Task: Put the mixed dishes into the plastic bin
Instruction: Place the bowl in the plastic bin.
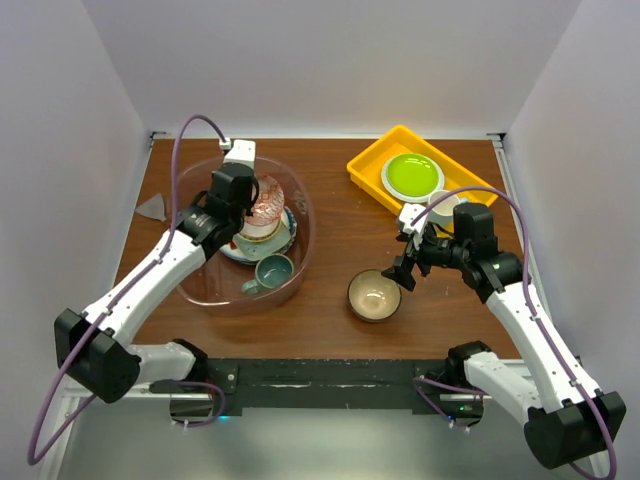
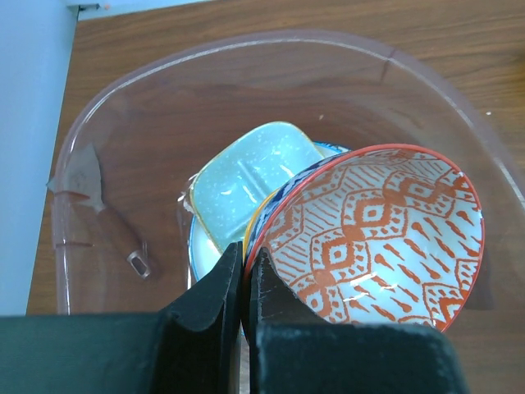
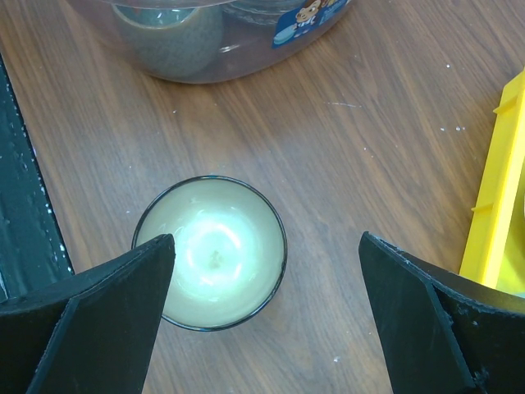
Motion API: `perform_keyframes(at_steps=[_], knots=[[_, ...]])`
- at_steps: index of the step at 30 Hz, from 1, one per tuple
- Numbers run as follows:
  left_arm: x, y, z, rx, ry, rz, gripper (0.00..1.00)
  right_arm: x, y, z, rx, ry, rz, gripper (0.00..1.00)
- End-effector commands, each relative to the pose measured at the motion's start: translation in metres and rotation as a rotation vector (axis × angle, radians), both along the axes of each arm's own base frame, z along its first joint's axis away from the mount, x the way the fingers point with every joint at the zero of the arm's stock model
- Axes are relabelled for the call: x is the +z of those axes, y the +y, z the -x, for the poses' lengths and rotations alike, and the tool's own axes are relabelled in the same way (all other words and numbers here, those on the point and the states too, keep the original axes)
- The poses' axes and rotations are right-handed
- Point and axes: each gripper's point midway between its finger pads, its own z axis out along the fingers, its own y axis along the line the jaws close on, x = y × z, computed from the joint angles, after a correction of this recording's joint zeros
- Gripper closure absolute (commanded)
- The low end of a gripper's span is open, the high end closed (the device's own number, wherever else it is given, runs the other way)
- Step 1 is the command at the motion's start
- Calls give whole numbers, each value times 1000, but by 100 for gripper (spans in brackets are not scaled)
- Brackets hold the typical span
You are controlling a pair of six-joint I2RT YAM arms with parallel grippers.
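Right pincer point(image 3: 267, 246) wide apart, well above small bowl point(image 3: 209, 253) on worktop point(image 3: 328, 123). Bowl sits nearer one finger (round, so no long side). We judge right arm nearer. Left pincer point(image 2: 246, 271) clamped on red-patterned bowl point(image 2: 377, 238), over plastic bin point(image 2: 246, 57).

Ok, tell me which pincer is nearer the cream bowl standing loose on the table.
Right. The right pincer hangs open high above and beside that cream bowl, slightly off-centre; the left pincer is far off over the plastic bin, shut on the rim of a red-patterned bowl.
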Motion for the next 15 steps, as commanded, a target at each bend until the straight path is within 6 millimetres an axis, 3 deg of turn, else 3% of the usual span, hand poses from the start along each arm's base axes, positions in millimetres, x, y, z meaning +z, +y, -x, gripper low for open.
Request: perform_keyframes(at_steps=[1,10,13,15], knots=[[5,2,-18,-12,-45,48,100,15,0,-6,4,-57,-8,2],[-34,11,-29,-9,43,41,99,13,0,-7,2,-54,-4,2],[-40,12,-30,-9,58,43,95,14,0,-7,2,-56,-4,2],[-43,13,-30,-6,63,43,84,14,0,-7,1,-56,-3,2]])
